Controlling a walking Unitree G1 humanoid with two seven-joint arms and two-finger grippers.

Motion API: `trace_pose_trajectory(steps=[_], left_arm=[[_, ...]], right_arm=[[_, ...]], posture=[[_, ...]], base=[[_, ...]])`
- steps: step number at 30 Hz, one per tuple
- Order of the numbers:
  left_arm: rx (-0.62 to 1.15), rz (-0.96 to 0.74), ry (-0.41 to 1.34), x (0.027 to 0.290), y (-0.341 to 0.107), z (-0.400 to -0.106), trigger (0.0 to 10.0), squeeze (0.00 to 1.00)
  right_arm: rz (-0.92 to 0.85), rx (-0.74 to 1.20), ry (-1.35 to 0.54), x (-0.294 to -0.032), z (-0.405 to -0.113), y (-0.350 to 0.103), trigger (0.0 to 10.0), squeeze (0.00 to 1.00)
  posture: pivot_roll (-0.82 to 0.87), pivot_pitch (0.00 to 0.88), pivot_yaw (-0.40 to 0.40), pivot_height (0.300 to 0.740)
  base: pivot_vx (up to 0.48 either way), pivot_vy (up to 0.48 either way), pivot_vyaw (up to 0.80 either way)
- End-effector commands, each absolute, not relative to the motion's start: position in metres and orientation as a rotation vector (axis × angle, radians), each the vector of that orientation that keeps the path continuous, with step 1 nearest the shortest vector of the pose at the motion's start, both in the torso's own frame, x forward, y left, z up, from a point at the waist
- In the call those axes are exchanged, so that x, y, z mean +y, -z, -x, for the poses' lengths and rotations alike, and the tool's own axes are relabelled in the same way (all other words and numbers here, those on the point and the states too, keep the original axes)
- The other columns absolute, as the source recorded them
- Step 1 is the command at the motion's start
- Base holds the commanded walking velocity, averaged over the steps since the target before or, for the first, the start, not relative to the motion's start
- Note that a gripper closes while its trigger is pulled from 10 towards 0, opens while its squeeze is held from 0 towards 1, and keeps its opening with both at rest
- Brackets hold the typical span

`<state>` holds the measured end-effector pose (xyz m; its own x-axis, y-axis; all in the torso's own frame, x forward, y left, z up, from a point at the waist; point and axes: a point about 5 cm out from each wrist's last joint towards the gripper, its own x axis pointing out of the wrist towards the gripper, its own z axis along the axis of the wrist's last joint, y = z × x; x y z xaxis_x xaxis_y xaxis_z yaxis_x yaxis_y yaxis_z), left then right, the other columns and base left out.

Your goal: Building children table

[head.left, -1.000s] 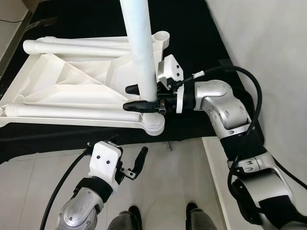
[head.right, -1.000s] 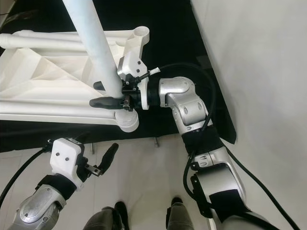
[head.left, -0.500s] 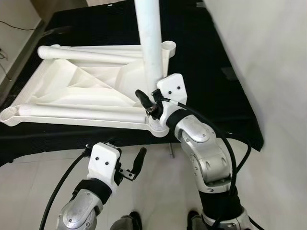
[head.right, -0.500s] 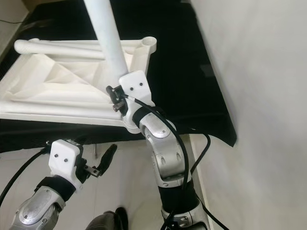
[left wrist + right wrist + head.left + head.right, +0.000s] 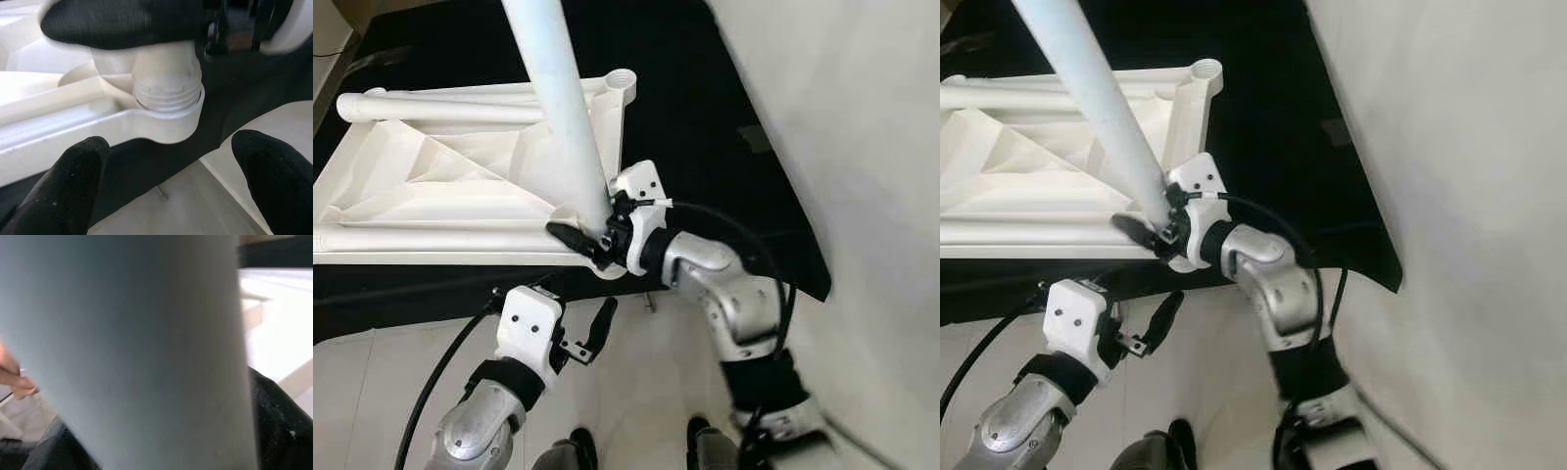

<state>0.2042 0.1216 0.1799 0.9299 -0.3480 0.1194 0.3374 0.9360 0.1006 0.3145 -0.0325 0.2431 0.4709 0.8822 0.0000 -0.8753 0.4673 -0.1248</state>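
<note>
White plastic leg [image 5: 558, 108] — rigid, light, slick; right pincer [image 5: 592, 238] clamps it low by the socket [image 5: 168, 115], left pincer [image 5: 582, 338] open.

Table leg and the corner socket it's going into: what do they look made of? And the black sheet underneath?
Table leg, held by the right gripper: looks like smooth matte white plastic. Corner socket: the same white moulded plastic, with thread ridges on the leg's end above it. Black sheet: likely cloth, dull, with a draped edge.
</note>
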Motion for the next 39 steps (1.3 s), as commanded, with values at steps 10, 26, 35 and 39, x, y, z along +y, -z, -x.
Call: trace_pose_trajectory(steps=[10,26,35,39], left_arm=[[-0.105,-0.084,0.34,0.124,-0.175,-0.2,10.0,0.0],[-0.101,-0.086,0.344,0.124,-0.174,-0.199,10.0,0.0],[-0.102,-0.089,0.348,0.126,-0.174,-0.202,10.0,0.0],[-0.102,-0.09,0.35,0.125,-0.174,-0.203,10.0,0.0]], right_arm=[[0.303,-0.086,-1.466,-0.04,-0.321,-0.259,3.2,0.0],[0.276,0.061,-0.991,-0.063,-0.333,-0.225,0.0,0.0],[0.123,0.176,-0.554,-0.039,-0.287,-0.183,0.0,0.0],[0.125,0.155,-0.574,-0.032,-0.294,-0.187,0.0,0.0]], posture=[[0.02,0.337,0.096,0.74],[0.01,0.332,0.088,0.74],[0.0,0.323,0.105,0.74],[0.01,0.32,0.098,0.74]], base=[[0.0,0.0,0.0],[0.0,0.0,0.0],[0.0,0.0,0.0],[0.0,0.0,0.0]])
